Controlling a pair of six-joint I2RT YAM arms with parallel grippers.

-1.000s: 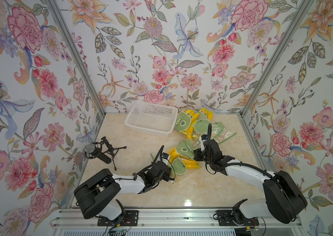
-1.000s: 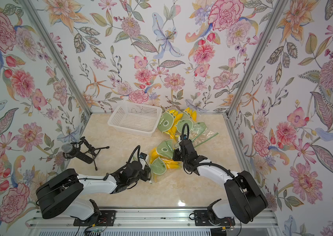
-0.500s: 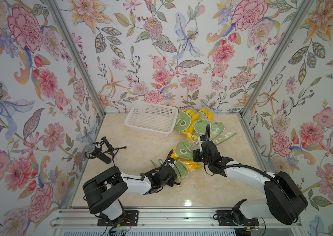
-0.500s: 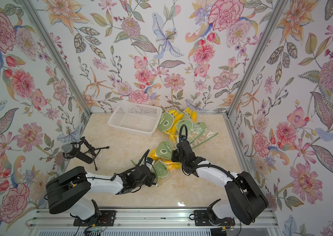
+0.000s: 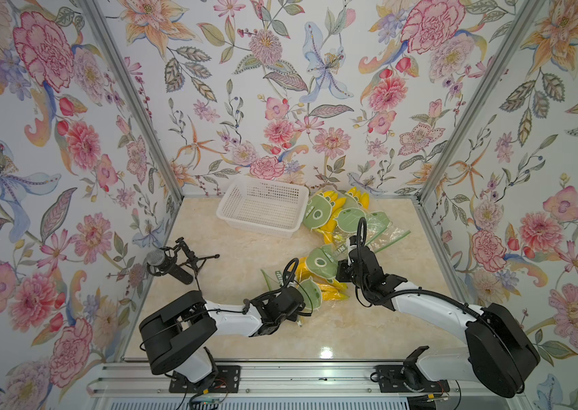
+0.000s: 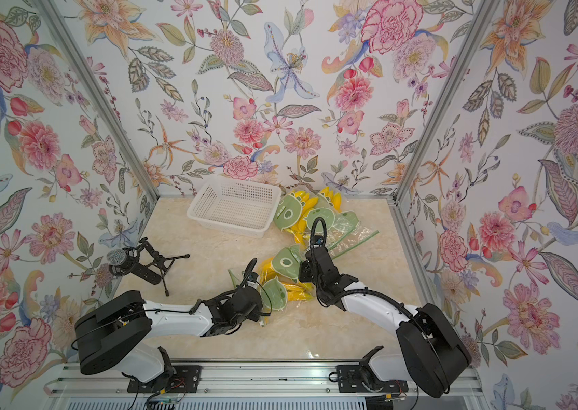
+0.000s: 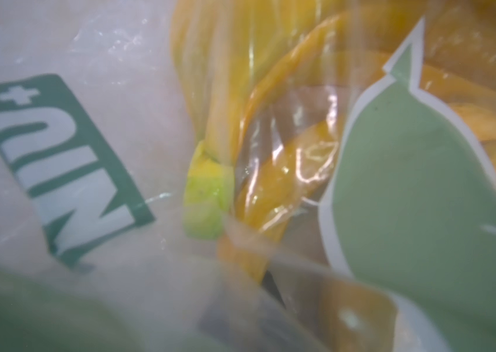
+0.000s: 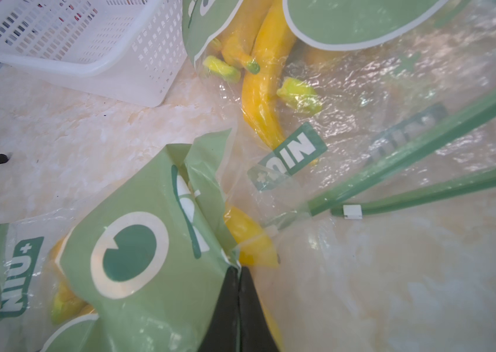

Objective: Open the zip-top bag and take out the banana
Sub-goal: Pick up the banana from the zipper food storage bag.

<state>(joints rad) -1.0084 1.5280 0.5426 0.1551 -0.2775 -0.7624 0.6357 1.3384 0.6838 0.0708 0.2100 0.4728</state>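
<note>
In a top view, the zip-top bag [image 5: 320, 263] lies on the worktop [image 5: 238, 340] between left gripper [image 5: 300, 309] and right gripper [image 5: 338, 271]. Left wrist: banana [image 7: 210, 76] close, inside the bag; I cannot tell the gripper's state. Right wrist: gripper pinched together on the bag's edge, banana just beside.

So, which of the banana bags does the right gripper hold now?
The front bag: the right gripper is shut on its green printed edge. The back bags lie away from it, beside the white basket.
</note>
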